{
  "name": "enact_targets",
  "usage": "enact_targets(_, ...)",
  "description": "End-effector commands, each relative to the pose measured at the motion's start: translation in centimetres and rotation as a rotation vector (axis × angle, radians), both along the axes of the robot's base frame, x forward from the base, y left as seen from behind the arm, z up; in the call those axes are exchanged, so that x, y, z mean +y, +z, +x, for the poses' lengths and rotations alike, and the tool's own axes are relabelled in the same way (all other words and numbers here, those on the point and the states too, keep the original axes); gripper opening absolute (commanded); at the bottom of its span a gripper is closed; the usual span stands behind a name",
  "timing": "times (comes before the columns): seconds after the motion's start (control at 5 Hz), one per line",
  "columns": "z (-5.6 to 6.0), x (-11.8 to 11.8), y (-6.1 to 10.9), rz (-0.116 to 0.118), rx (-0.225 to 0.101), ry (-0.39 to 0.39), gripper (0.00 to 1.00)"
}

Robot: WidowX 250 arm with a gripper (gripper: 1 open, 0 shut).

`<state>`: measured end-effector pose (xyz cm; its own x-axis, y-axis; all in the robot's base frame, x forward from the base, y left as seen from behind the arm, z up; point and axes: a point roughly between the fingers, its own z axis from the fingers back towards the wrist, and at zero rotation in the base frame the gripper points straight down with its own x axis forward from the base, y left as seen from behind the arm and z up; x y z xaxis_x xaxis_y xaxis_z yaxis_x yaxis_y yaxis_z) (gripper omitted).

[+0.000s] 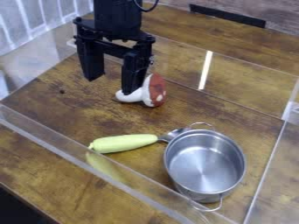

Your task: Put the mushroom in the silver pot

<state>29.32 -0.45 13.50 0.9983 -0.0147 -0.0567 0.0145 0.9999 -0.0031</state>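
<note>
A small mushroom with a white stem and reddish-brown cap lies on its side on the wooden table, near the middle. My black gripper hangs just left of it and slightly above, its two fingers spread wide with nothing between them; the right finger stands right beside the mushroom's stem. The silver pot sits empty at the front right, upright, with small loop handles on its rim.
A long yellow-green vegetable lies just left of the pot. Clear acrylic walls run along the front, left and right of the wooden table. A bright light streak shows on the wood at right.
</note>
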Motion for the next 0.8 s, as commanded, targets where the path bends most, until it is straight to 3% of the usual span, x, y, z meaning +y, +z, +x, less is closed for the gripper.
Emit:
enact_targets(0.0,1.0,-0.6,-0.7,0.001,-0.005,-0.033,1.0)
enact_targets(0.2,2.7,-1.4,-1.4,0.004,-0.026,-0.062,1.0)
enact_targets(0.4,4.7,-0.1,-2.6,0.006,-0.047,-0.105,1.0)
enact_targets(0.6,5.8,1.7,-3.7,0.006,-0.066,-0.142,1.0)
